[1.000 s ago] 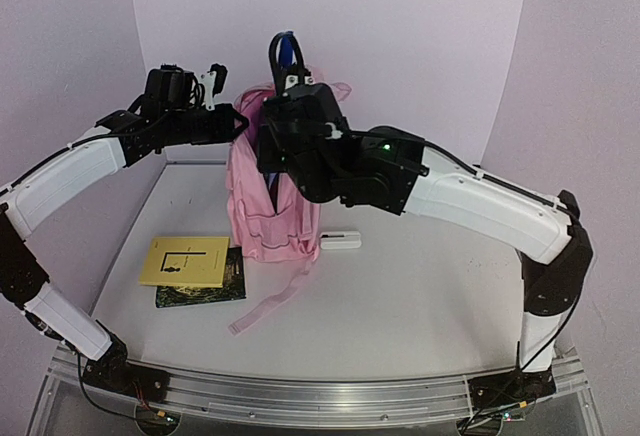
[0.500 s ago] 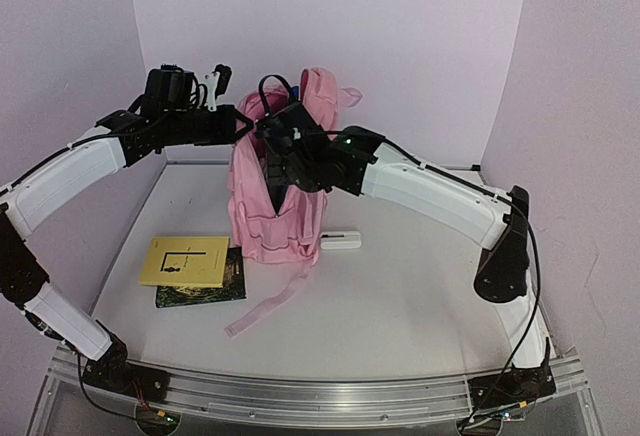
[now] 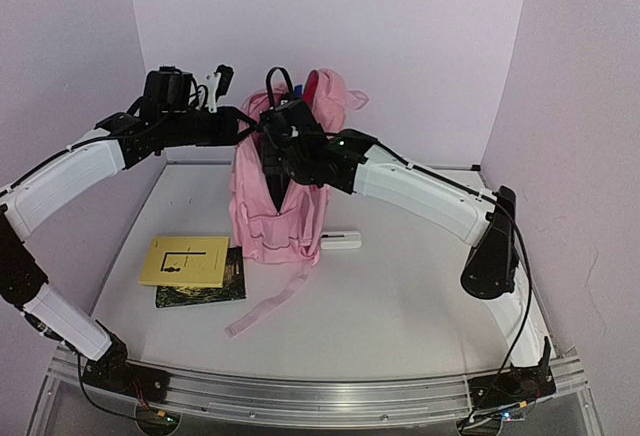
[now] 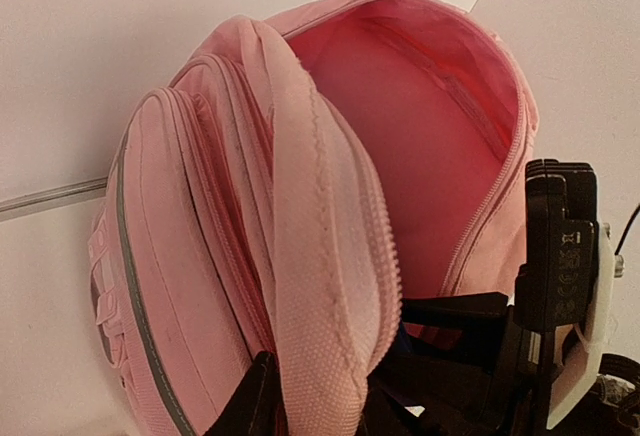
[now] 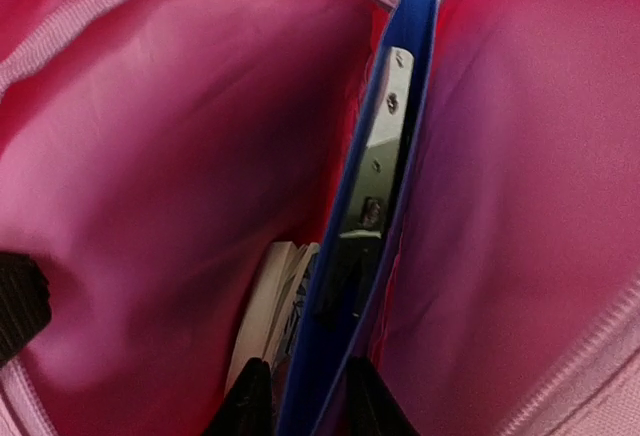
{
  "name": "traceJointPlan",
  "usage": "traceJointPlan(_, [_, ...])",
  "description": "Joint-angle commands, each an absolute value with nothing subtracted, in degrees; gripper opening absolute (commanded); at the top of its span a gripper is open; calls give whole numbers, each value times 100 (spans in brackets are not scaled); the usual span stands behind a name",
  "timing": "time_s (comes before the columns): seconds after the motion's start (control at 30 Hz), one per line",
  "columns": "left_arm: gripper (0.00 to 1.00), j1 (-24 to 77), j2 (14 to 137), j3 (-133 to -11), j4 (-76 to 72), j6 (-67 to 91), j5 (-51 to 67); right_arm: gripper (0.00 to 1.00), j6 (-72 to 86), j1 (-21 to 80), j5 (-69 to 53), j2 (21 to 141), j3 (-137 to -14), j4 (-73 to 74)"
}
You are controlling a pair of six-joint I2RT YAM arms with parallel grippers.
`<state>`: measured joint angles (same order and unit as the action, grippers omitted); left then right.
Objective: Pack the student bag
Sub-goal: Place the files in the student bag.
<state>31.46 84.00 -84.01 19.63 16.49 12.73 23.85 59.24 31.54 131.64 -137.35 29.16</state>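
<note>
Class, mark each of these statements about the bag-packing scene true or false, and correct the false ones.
1. The student bag stands upright with its top open. True.
2. The yellow book is inside the bag. False: it lies on the table, atop a dark book, beside the bag.
3. A blue folder stands inside the bag between the right gripper's fingers. True.
4. The left gripper hovers above the yellow book. False: it pinches the bag's opening rim.
</note>
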Motion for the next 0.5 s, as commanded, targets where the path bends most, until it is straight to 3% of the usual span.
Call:
traceJointPlan(0.0, [26,3190,8149,-8259,2152,1669,1578,40,1934,5824,2774,13108,-14000,2572])
traceJointPlan(0.1, [36,3190,8076,-8199,2160,1714,1511,56,1838,5829,2263,12673,-13714,2464])
traceJointPlan(0.2, [44,3190,7967,-8124,2148,1766,1506,67,1801,5829,1612,12161,-13303,2328])
traceJointPlan(0.47, [77,3189,7454,-7690,2175,1861,1688,79,1979,5858,625,10864,-12027,2085])
